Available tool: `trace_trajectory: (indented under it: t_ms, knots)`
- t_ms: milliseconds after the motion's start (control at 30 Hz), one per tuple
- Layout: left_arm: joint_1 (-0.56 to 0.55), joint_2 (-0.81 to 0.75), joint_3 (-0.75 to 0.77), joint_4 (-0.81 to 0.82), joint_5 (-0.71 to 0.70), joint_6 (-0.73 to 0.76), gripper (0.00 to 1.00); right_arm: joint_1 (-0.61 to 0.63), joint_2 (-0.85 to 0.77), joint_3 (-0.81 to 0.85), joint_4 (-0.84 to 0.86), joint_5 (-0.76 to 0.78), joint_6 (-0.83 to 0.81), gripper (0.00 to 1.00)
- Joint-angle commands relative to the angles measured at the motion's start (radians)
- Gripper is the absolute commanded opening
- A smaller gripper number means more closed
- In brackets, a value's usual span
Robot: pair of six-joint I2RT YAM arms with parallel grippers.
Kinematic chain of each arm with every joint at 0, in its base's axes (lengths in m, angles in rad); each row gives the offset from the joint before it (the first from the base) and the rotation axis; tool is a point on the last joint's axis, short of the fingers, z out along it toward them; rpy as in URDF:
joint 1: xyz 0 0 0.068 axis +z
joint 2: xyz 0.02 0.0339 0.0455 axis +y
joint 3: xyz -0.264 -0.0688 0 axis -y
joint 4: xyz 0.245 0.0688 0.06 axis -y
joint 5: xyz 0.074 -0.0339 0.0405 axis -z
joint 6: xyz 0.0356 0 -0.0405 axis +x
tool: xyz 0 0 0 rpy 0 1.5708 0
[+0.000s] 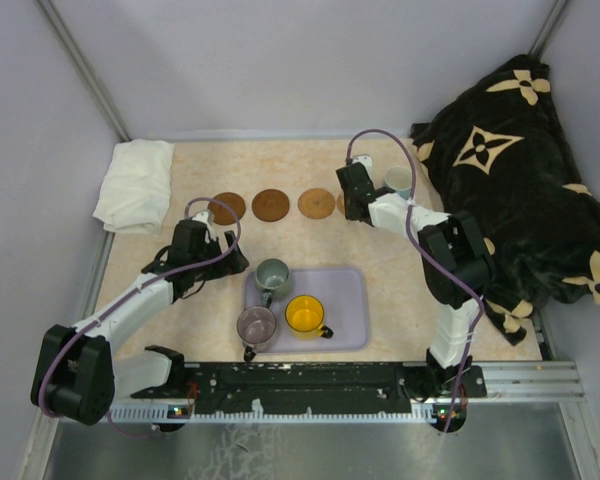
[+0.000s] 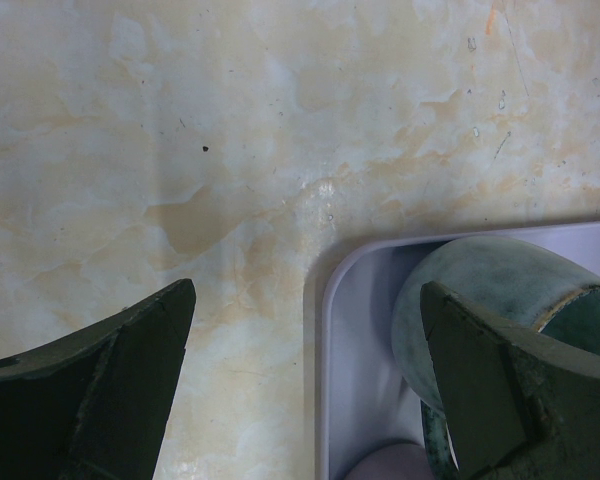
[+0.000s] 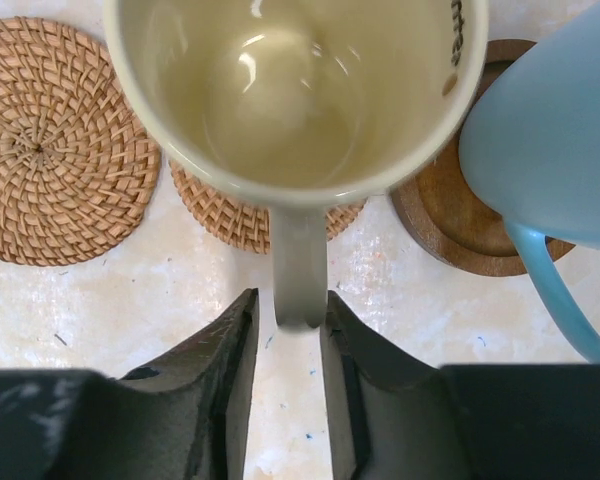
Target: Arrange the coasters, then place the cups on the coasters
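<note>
The coasters [image 1: 271, 204] lie in a row along the far part of the tabletop [image 1: 180, 190], so I judge the arranging finished. Three of them are bare in the top view; the others are mostly covered by the right arm.

Two cups are placed. The light blue cup [image 3: 550, 130] stands on the dark wooden coaster [image 3: 450, 225] at the right end. Beside it the cream cup [image 3: 300, 90] sits on a woven coaster [image 3: 265, 215].

The right gripper [image 3: 291, 305] has its fingers only a little apart, one on each side of the cream cup's handle. A thin strip of tabletop shows between one finger and the handle, so they look loose, not clamped.

Three cups remain in the lavender tray [image 1: 355, 330]: the grey-green cup [image 1: 273, 275], the mauve cup [image 1: 257, 325] and the yellow cup [image 1: 305, 315].

The left gripper [image 2: 308, 300] hangs over the tray's corner with fingers fully spread and nothing between them, the grey-green cup just beside one finger. So about half of the cup work is left.
</note>
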Motion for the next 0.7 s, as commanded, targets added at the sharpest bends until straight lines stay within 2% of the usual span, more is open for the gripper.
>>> trace_trajectory:
  t_ms: [0, 500, 567, 667]
  knots:
    - [-0.004, 0.011, 0.011, 0.021, -0.002, 0.004, 1.0, -0.008, -0.039, 0.042, 0.041, 0.018, 0.0, 0.35]
    - [-0.003, 0.014, 0.01, 0.024, 0.001, 0.004, 1.0, -0.008, -0.069, 0.037, 0.035, 0.03, 0.004, 0.39]
    - [-0.004, 0.014, 0.011, 0.023, 0.002, 0.004, 1.0, -0.008, -0.092, 0.028, 0.031, 0.037, 0.01, 0.53]
    - [-0.004, 0.011, 0.012, 0.021, 0.006, 0.002, 1.0, -0.006, -0.139, 0.008, 0.027, 0.04, 0.026, 0.59]
